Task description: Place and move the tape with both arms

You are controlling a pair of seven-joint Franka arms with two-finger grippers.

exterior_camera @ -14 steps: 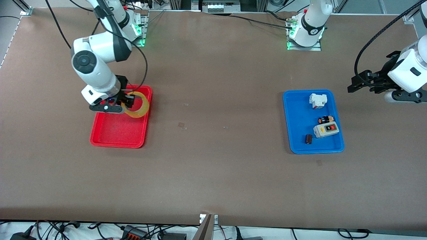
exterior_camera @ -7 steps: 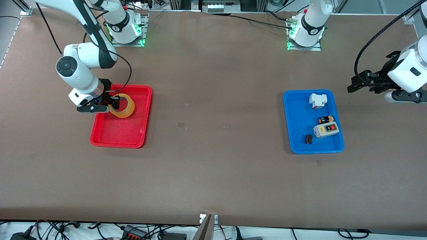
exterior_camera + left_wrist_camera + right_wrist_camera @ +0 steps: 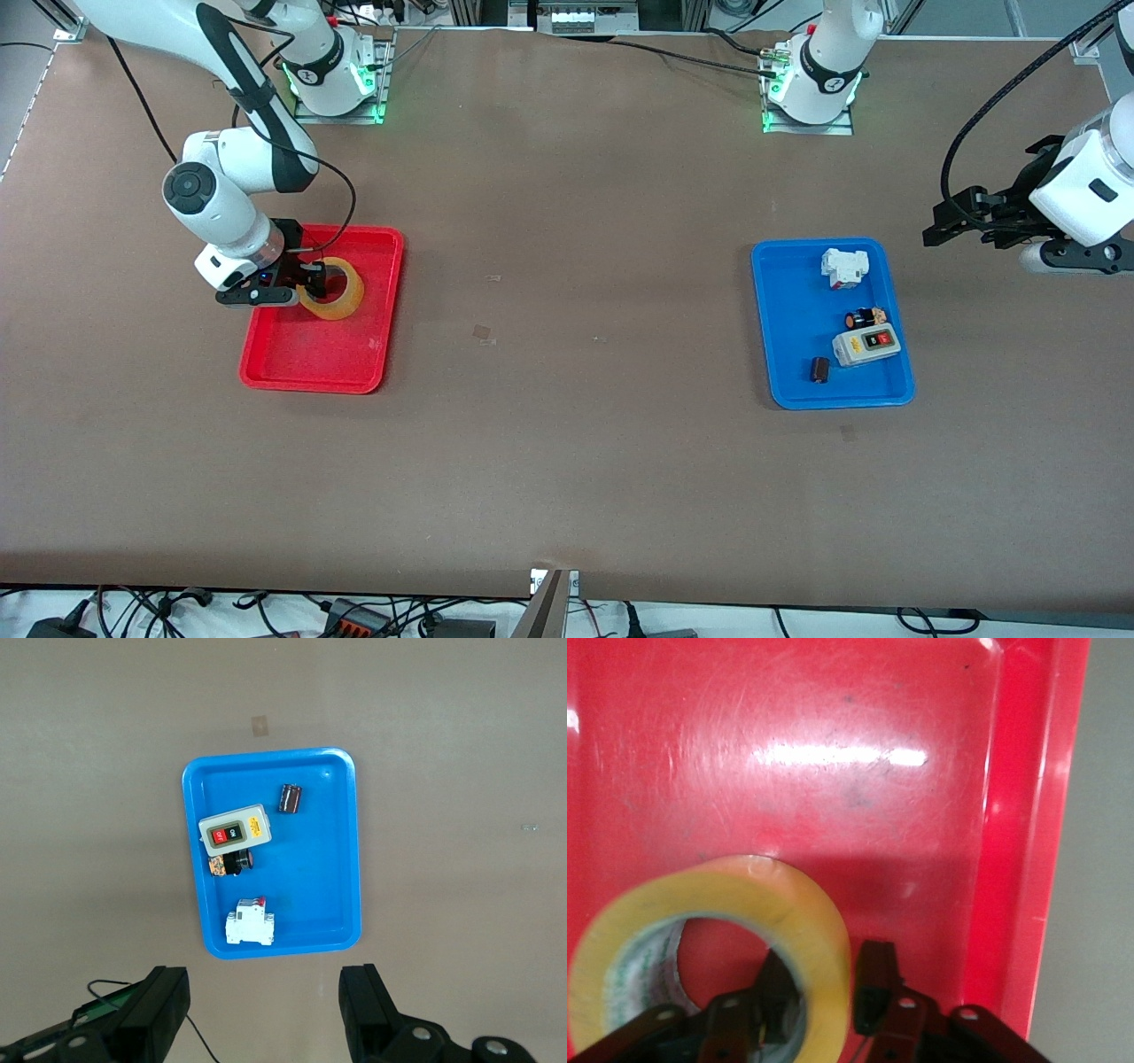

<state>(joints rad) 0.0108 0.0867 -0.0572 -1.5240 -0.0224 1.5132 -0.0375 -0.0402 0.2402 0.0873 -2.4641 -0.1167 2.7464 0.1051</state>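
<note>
— Where is the tape (image 3: 333, 288) at this moment?

— In the red tray (image 3: 314, 359), at the end of the tray farther from the front camera. Whether its lower edge touches the tray floor, I cannot tell. The right gripper (image 3: 306, 282) is letting go of it: one finger (image 3: 873, 979) is outside the roll's wall, the other sits inside the hole, and the fingers are opening.

— Confirmed from the wrist as well?

— Yes. The right wrist view shows the tape (image 3: 709, 948) with its yellowish band between the two black fingers, and the glossy tray floor (image 3: 833, 753) beneath.

— And the left arm?

— Waiting. The left gripper (image 3: 961, 220) hangs over bare counter (image 3: 567, 443), out past the blue tray (image 3: 788, 354) toward the left arm's end of the counter. Its fingers (image 3: 368, 1010) stand spread wide apart with nothing between them.

— Contents of the blue tray?

— Four items, all well apart from the red tray. A white breaker (image 3: 842, 267) lies farthest from the front camera; nearer are a small black-and-orange part (image 3: 864, 318), then a grey switch box (image 3: 866, 346) with a red button, and beside that a small dark cylinder (image 3: 820, 369).
</note>
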